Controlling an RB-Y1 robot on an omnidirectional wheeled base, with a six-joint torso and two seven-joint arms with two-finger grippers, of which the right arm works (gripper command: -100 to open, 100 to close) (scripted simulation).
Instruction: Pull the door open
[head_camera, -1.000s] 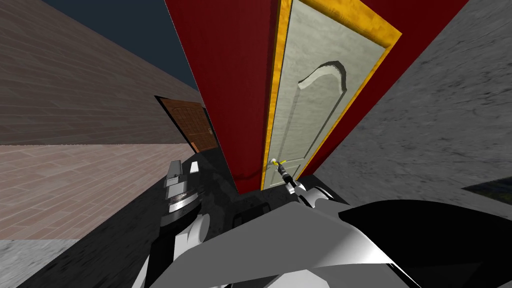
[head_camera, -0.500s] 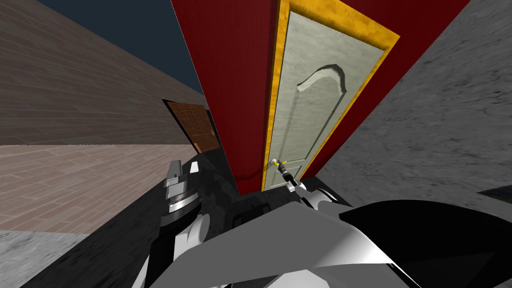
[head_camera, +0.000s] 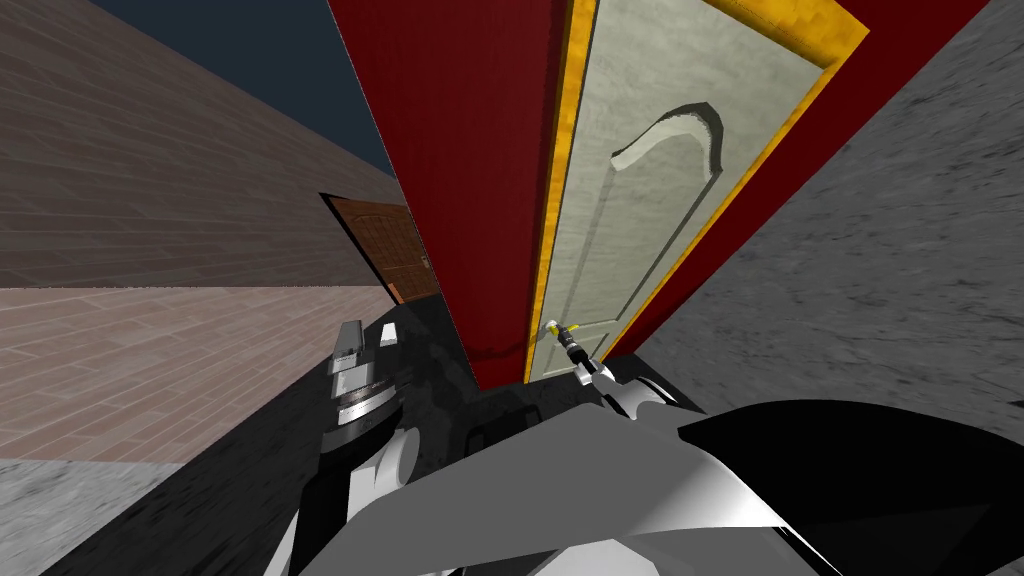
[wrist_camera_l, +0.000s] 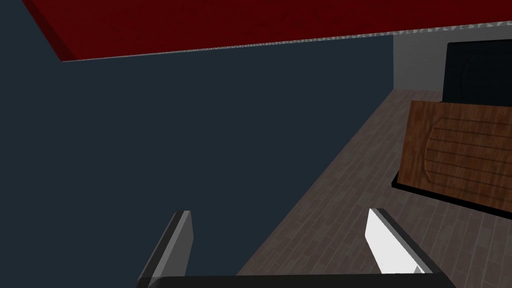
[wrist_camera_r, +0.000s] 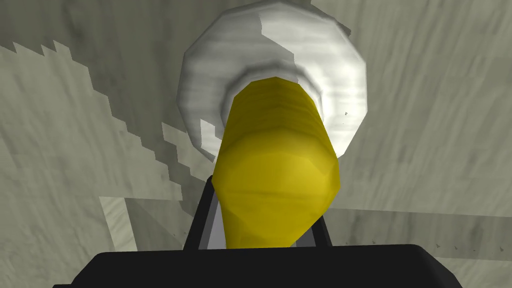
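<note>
Right gripper (wrist_camera_r: 262, 205) clamped on the yellow handle (wrist_camera_r: 277, 165), seven o'clock on the pale door (head_camera: 640, 200); best pull back smoothly, following the hinge arc.

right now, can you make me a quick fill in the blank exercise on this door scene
1. The handle that the right gripper is shut on is coloured ____.
2. The fingers of the left gripper stand ____.
3. The wall around the pale door is dark ____.
Missing words: yellow; open; red.
</note>
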